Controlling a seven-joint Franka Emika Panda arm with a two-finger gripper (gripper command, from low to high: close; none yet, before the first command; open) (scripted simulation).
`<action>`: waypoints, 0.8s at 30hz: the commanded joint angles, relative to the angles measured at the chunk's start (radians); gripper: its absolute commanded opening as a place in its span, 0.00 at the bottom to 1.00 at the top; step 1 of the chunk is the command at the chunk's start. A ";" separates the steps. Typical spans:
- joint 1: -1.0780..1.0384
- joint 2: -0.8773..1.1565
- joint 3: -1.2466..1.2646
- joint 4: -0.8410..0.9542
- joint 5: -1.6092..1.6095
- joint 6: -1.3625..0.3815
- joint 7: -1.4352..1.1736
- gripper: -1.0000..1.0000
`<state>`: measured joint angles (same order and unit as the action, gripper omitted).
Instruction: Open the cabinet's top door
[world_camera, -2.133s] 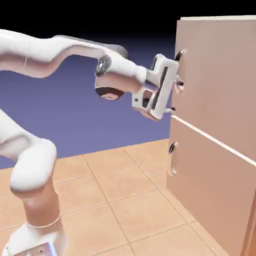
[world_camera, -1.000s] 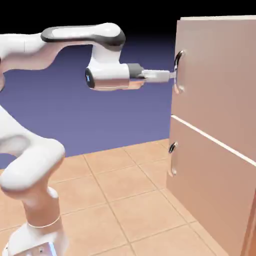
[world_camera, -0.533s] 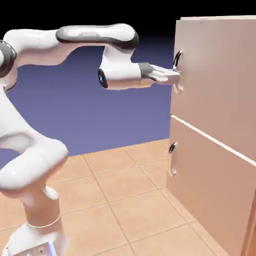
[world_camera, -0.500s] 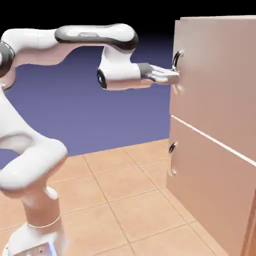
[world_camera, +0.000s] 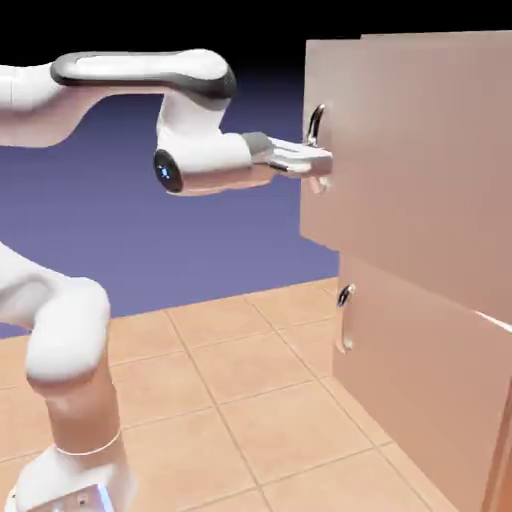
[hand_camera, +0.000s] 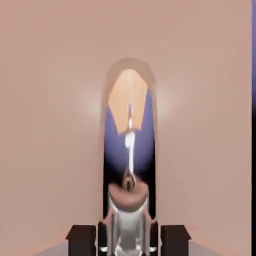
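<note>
The end effector (world_camera: 318, 163) is squeezed tight on the shiny silver handle (world_camera: 315, 125) of the top door (world_camera: 420, 160), and the white arm (world_camera: 130, 80) reaches out level from the exterior view's left. The top door sits high on the tall pink cabinet (world_camera: 430, 400), and its handle edge sticks out past the lower panel (world_camera: 410, 370), so it looks a little open. In the hand view the handle (hand_camera: 129, 150) fills the middle, and I think the two dark fingers (hand_camera: 82, 240) press on its base, but it is blurry there.

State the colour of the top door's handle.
Shiny silver; the handle on the top door shows best in the exterior view.
</note>
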<state>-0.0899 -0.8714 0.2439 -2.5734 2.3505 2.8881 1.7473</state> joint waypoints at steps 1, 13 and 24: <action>0.036 -0.021 -0.033 -0.021 -0.042 0.000 0.021 0.00; 0.299 -0.272 -0.299 -0.206 -0.564 0.011 0.335 0.00; 0.184 -0.495 -0.461 -0.331 -1.042 -0.261 0.666 0.00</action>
<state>0.0943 -1.3670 -0.2172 -2.9038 1.3038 2.6280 2.4132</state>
